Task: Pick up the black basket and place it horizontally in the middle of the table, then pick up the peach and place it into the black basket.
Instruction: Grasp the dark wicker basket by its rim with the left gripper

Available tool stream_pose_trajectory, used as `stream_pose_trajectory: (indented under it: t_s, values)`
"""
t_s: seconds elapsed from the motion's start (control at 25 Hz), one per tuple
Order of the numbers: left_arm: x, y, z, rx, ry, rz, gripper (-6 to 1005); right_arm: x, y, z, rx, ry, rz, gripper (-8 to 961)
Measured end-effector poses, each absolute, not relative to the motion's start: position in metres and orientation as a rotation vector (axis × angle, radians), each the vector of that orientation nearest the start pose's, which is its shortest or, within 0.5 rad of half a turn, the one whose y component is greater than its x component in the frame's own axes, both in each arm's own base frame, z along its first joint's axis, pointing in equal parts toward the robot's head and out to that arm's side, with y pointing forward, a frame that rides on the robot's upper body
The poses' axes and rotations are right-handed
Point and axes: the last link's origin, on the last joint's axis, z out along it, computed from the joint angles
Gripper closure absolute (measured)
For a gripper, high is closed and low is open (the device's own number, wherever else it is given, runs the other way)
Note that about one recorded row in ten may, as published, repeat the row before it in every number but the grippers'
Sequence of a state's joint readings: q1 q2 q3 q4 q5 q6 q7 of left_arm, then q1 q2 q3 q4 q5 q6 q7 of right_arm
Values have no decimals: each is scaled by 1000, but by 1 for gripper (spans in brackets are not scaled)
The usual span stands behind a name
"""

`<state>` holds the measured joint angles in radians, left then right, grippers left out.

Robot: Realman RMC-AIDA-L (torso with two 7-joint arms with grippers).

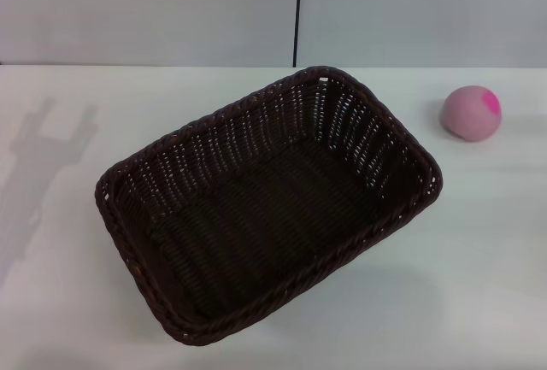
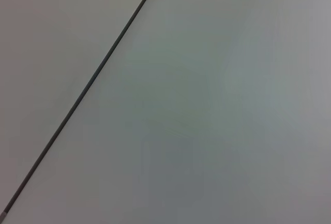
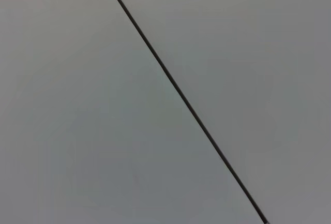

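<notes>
Basket position first: the black basket (image 1: 269,208) sits near the middle of the white worktop (image 1: 479,284), empty, open side up, but skewed, its long axis running diagonally from the near left to the far right. Peach (image 1: 471,113) rests on the worktop to the far right of the basket, well apart from it and untouched. Neither hand appears in the head view; only a shadow of an arm and a forked hand falls on the worktop at far left. Both wrist views show nothing but a plain grey wall panel crossed by a dark seam, so both arms are judged to be raised and pointed away from the work. Hand opening: left partly open, right cannot tell, and nothing shows that either holds anything. Judgement on step: the first stage is in hand and not yet done, since the basket is central but not horizontal. Next move calls for a hand to come down onto the braided rim, grip one wall, lift or turn the basket until its long side lies across the worktop, then release. The peach follows afterwards; the right arm is nearer to it.
</notes>
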<state>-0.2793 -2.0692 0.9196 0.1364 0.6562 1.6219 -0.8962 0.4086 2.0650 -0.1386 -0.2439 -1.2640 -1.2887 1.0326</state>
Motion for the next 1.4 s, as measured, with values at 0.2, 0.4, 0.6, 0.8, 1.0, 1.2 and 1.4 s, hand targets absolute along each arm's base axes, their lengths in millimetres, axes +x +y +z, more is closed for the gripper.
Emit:
stream_pose_trajectory:
  t_s: [0.2,0.4,0.6,0.8,1.0,1.2,1.4]
  values:
    - [-332,267,43,-1517,-705,-1373,203,376,317,83,-1268,876,1140,418]
    - [-329,266,44,-1517,-685,-1394,200,380,310,81,-1215,855,1127,421]
    - [-325,269,50,-1545,-657,-1418,199,384,304,78,-1158,886,1151,423]
    - [-321,275,58,-1570,-666,-1461,199,382,303,72,-1167,901,1164,426]
    - [-306,298,76,-1782,-736,-1519,200,380,298,67,-1197,904,1174,428]
    - [-274,334,105,-2227,-866,-1358,200,371,297,61,-1319,865,1173,431]
    - [-241,358,127,-2509,-909,-978,199,366,301,58,-1352,858,1177,433]
